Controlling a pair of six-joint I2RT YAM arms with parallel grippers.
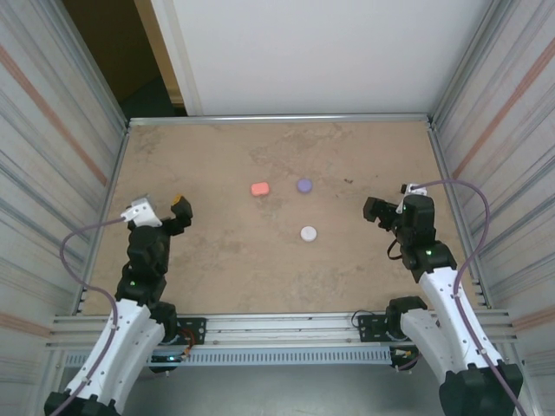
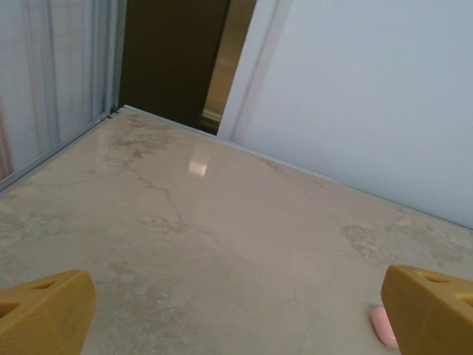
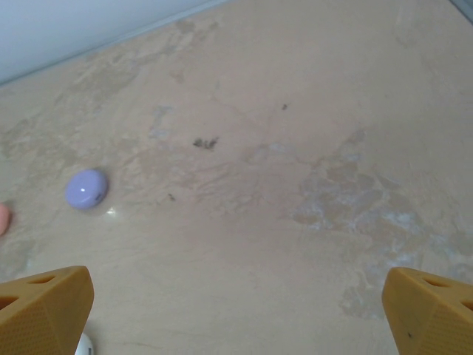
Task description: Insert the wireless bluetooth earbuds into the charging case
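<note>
Marbled surface; left tool and right tool gape empty, pink case half hidden behind left tool's finger.

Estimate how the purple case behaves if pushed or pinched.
The purple case looks like a low, rounded pebble lying flat, so a push would probably slide it across the smooth table rather than roll it. Its glossy domed shell shows a highlight, so a pinch may slip off. Small and hard-looking, it is likely rigid and light.
</note>
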